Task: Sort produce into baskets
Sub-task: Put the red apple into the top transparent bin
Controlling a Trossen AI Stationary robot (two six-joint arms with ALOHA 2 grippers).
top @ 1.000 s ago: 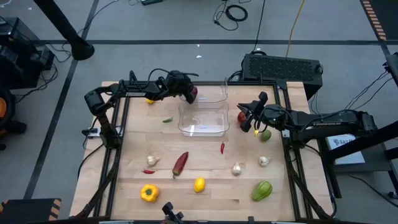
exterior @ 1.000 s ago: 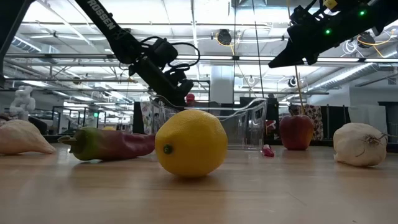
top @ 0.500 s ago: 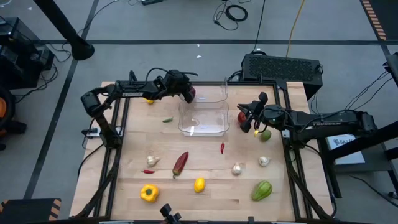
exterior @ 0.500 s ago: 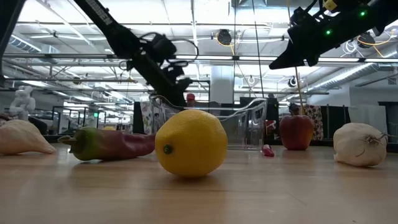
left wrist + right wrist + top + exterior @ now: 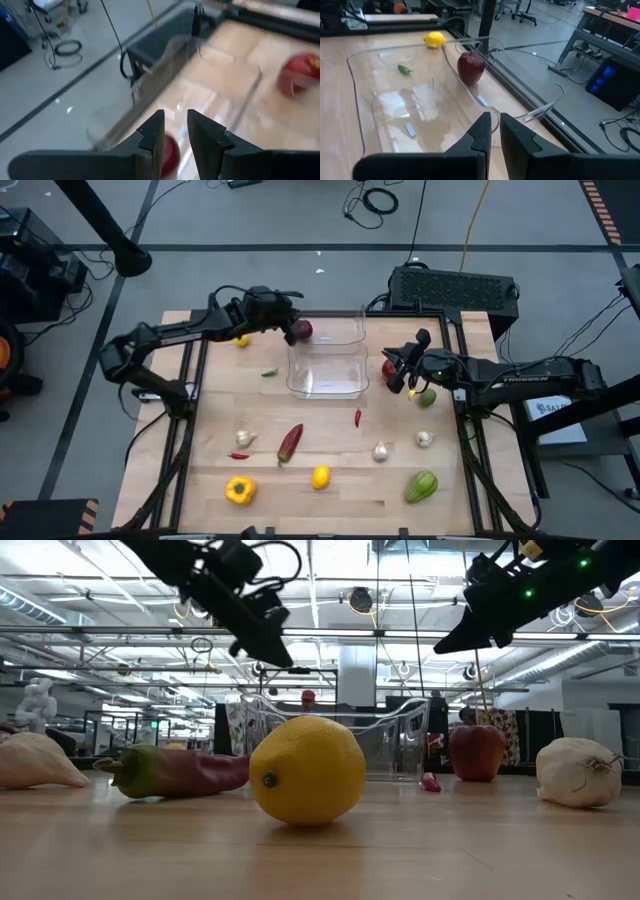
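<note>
Left gripper (image 5: 287,330) hangs above the left end of the farther clear basket, fingers (image 5: 152,137) set a narrow gap apart with nothing between them, while a red apple (image 5: 302,330) lies just below its tips, inside the farther basket (image 5: 340,327) by that basket's left end, as the right wrist view also suggests. The step in hand looks like letting this apple go into a basket, and doing it well means lifting straight clear of the basket wall so the tips do not catch the thin rim or nudge the apple back out. Its arm reaches in from the left of the baskets, stretched long and nearly level, the wrist raised high above the table in the low view. Right gripper (image 5: 404,372) waits just to the right of the nearer basket, fingers nearly pressed together and empty, above a second red apple (image 5: 389,367) and beside a round green fruit (image 5: 427,397). Nearer than the baskets, well apart from them, lie a lemon (image 5: 321,476), a yellow pepper (image 5: 239,491), a dark red pepper (image 5: 289,442) and garlic bulbs (image 5: 381,451).
</note>
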